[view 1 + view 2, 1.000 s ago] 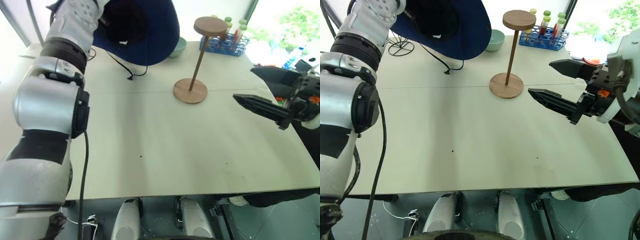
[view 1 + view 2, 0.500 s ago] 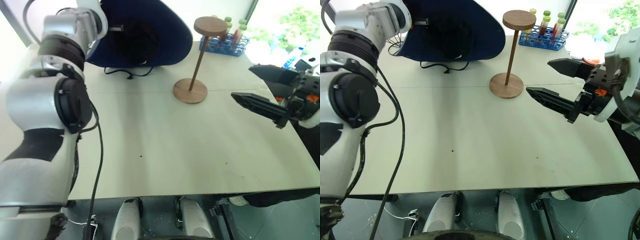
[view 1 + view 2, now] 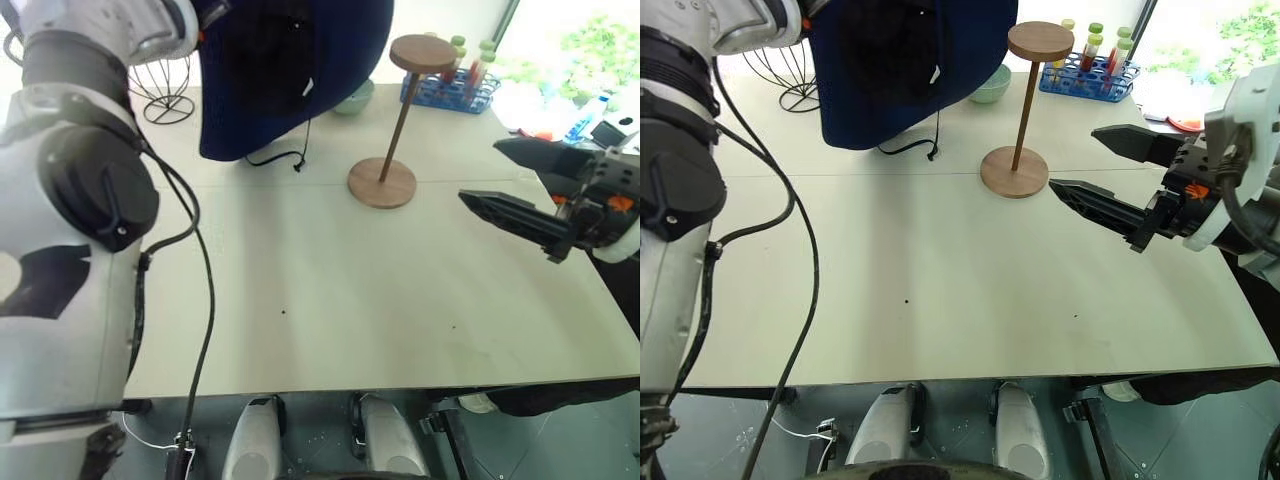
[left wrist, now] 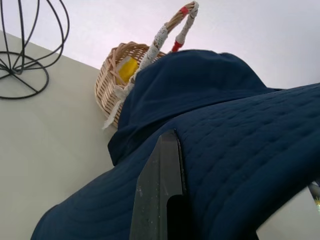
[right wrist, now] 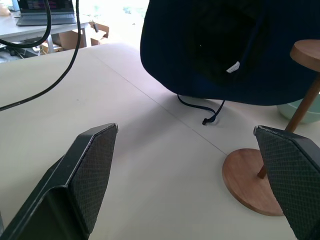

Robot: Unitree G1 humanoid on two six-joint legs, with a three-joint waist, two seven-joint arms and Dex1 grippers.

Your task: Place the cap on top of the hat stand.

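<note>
Spanning the scene, the pale flat table (image 3: pixel 330 300) carries the brown wooden hat stand (image 3: pixel 400 120) upright near its far edge, disc top bare. Beside it hangs the navy-blue floppy fabric cap (image 3: pixel 290 75), raised off the table with its hollow crown showing, probably so it can drop over the disc. The left gripper (image 4: pixel 165 175) is clamped on its brim. The right gripper (image 3: pixel 1110 180) waits spread wide and empty, likely ready to steady.

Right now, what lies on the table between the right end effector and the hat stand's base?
Nothing: in the right eye view only bare table separates the open right end effector from the hat stand base. The right wrist view agrees.
</note>
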